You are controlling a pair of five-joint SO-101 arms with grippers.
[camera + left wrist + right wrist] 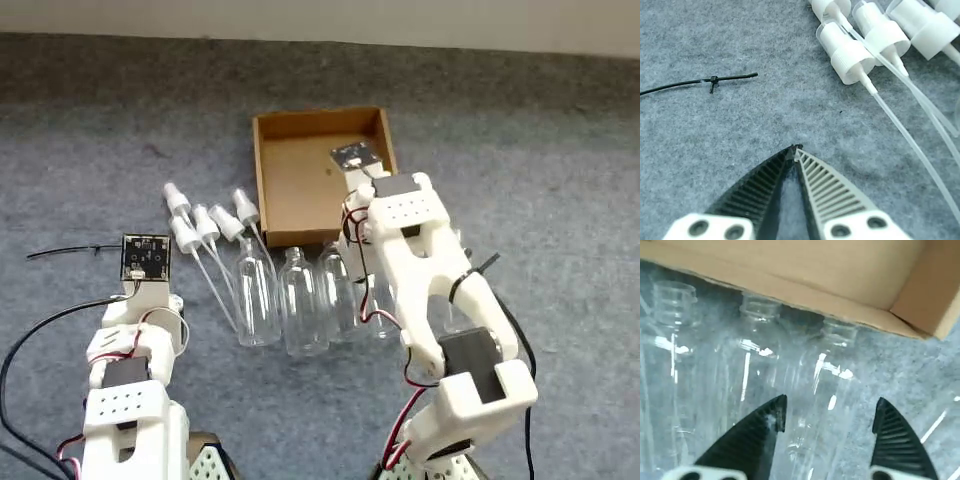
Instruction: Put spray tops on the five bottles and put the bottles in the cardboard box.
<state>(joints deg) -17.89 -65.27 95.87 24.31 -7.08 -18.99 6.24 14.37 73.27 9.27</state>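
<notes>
The bottles (255, 295) lie on their sides in a row on the grey desk (100, 130), with their open necks toward the near wall of the cardboard box (300, 190). Your right end effector (831, 402) hangs over them with its jaws released and wide apart, one bottle body between the tips.

These bottles look like clear, thin, empty plastic, so I judge them very light, smooth and ready to roll or slip away. The wall probably gives way if you squeeze the middle. It is better to take hold near the shoulder or neck, where the shape is stiffer.

The spray tops (847, 52) lie together just beside the row, none fitted yet. Your left end effector (795, 148) is clenched with its tips meeting, empty, over bare felt near them. Each top seems small and hard, but the dip tubes (910, 140) are long, thin and bendy. Grip the ribbed collar (852, 60), not the tube, or the tube may bend and miss the neck.
</notes>
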